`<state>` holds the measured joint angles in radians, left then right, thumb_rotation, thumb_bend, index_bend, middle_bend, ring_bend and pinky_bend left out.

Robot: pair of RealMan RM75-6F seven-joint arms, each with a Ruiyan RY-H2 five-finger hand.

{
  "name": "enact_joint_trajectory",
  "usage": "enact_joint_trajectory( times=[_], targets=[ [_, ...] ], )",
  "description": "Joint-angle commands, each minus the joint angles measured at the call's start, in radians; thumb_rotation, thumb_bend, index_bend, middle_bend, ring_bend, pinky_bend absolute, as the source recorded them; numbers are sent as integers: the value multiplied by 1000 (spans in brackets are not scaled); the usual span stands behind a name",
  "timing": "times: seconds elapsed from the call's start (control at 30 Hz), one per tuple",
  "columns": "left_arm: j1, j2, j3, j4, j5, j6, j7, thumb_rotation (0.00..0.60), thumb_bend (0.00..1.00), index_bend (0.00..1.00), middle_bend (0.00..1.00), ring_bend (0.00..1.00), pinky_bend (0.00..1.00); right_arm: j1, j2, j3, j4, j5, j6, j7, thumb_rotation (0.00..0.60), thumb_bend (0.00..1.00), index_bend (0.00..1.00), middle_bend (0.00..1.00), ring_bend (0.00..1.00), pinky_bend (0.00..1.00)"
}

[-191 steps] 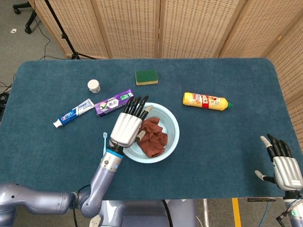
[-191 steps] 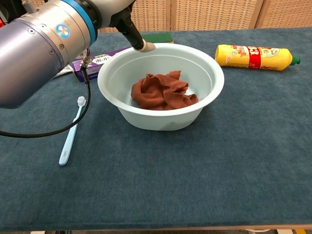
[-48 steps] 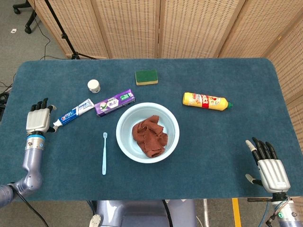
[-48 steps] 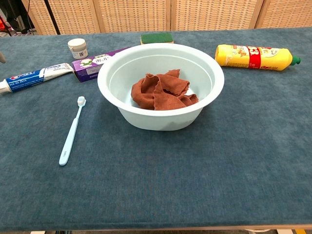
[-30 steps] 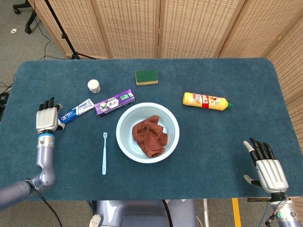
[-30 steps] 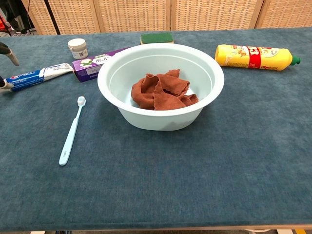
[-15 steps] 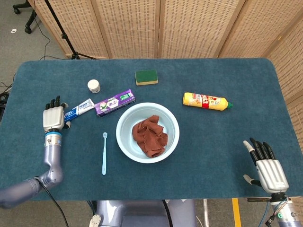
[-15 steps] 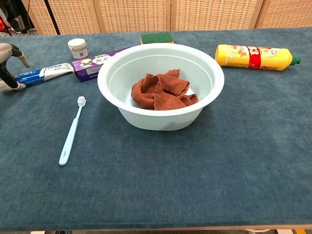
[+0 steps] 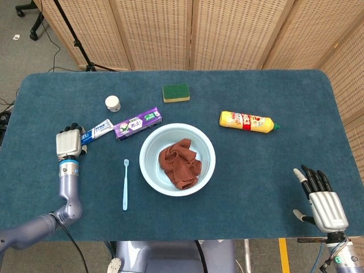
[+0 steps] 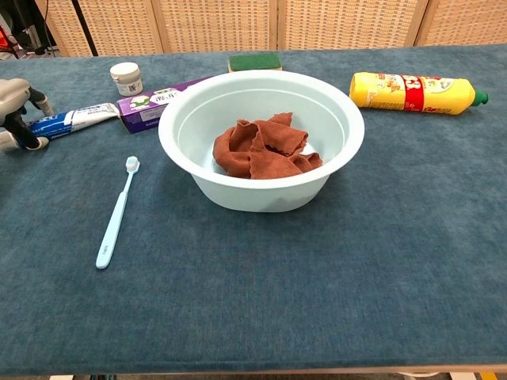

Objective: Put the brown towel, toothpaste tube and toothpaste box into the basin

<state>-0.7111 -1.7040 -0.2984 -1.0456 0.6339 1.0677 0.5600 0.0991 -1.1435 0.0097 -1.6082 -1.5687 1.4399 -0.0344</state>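
Note:
The brown towel (image 9: 181,164) (image 10: 265,146) lies crumpled inside the pale blue basin (image 9: 142,157) (image 10: 169,127) at mid-table. Left of the basin lie the purple toothpaste box (image 9: 137,123) (image 10: 154,101) and, further left, the white and blue toothpaste tube (image 9: 99,128) (image 10: 75,119), both flat on the cloth. My left hand (image 9: 69,142) (image 10: 16,111) sits over the tube's cap end, fingers curled down across it and the thumb on its near side. My right hand (image 9: 324,199) hangs above the table's front right corner, fingers spread and holding nothing.
A light blue toothbrush (image 9: 125,185) (image 10: 115,222) lies front-left of the basin. A small white jar (image 9: 112,103) (image 10: 126,77) stands behind the tube, a green sponge (image 9: 176,92) (image 10: 255,61) behind the basin, and a yellow bottle (image 9: 247,121) (image 10: 412,92) lies at the right.
My left hand has moved right from the table's left edge onto the tube's cap end, and its fingers have curled down over it. The right hand has barely shifted.

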Motion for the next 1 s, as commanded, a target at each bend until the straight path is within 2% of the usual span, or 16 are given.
enact_joint_trajectory(
  times=[0.03,0.13,0.23,0.4,1.0],
  targets=[
    [3,-10,-3,10,23,11,-17,600,466,676,373,351,442,0,-1,0,1,1,0,1,600,103,0,0,0,0],
    [5,-16,-7,16,47,24,-35,600,511,763,445,420,496,1,-1,0,1,1,-1,2,600,104,0,0,0,0],
    [7,-19,-9,18,67,35,-46,600,530,799,472,446,517,0,-1,0,1,1,0,2,600,104,0,0,0,0],
    [11,-12,-17,0,101,59,-58,600,536,805,474,451,518,1,-2,1,2,3,-1,5,600,100,0,0,0,0],
    [36,131,-66,-265,204,202,-33,600,530,833,526,497,540,1,1,2,0,5,-2,12,600,102,0,0,0,0]
  ],
)
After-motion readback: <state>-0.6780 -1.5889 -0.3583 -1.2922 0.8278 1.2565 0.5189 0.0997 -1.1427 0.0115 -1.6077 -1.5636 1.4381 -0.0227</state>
